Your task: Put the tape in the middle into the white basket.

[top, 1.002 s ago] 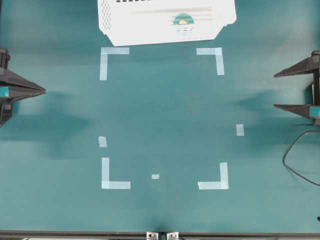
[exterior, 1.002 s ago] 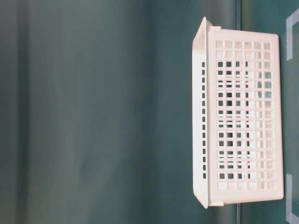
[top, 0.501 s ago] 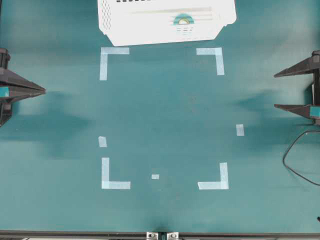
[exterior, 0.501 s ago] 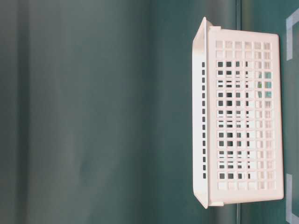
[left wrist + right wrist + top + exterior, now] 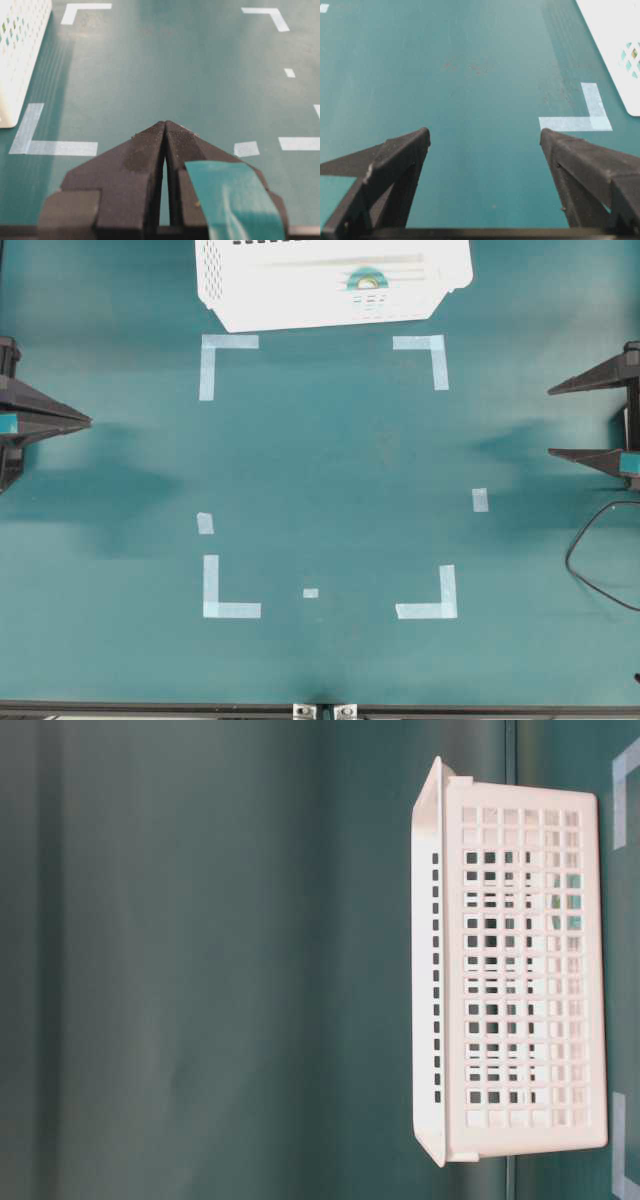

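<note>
The tape [image 5: 365, 280], a small light-teal ring with a tan core, lies inside the white basket [image 5: 250, 300] at the table's far edge, toward the basket's right end. In the table-level view the basket [image 5: 520, 985] shows its lattice side; the tape's teal shows through it there. My left gripper [image 5: 88, 421] rests at the left edge, shut with nothing in it; its fingertips [image 5: 165, 125] meet. My right gripper [image 5: 550, 421] sits at the right edge, open and empty, its fingers [image 5: 407, 150] wide apart over bare mat.
Pale-blue tape corner marks [image 5: 225, 355] outline a rectangle on the green mat, with small strips [image 5: 480, 500] near its sides. A black cable [image 5: 590, 560] loops at the right edge. The basket's corner [image 5: 20, 60] shows in the left wrist view.
</note>
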